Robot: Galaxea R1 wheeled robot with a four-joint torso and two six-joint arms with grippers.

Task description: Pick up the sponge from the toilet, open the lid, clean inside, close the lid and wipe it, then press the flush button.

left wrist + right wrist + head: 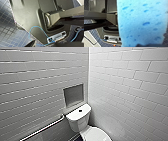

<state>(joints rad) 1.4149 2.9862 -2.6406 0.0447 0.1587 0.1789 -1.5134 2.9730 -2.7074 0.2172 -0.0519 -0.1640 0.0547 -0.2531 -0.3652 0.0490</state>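
pickup: judged done, sponge (140, 22) off toilet (79, 119), apparently pinched in right gripper (149, 45) | lid (96, 135): down, unopened | remaining: open, scrub inside, close, wipe, flush

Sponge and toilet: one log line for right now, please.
sponge: held up at right wrist | toilet: in tiled corner | lid: down | flush button: on top of toilet

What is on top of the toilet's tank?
A small dark round button sits near the middle of the flat white tank cover of the toilet. What is inside the tank cannot be seen, because that cover hides it.
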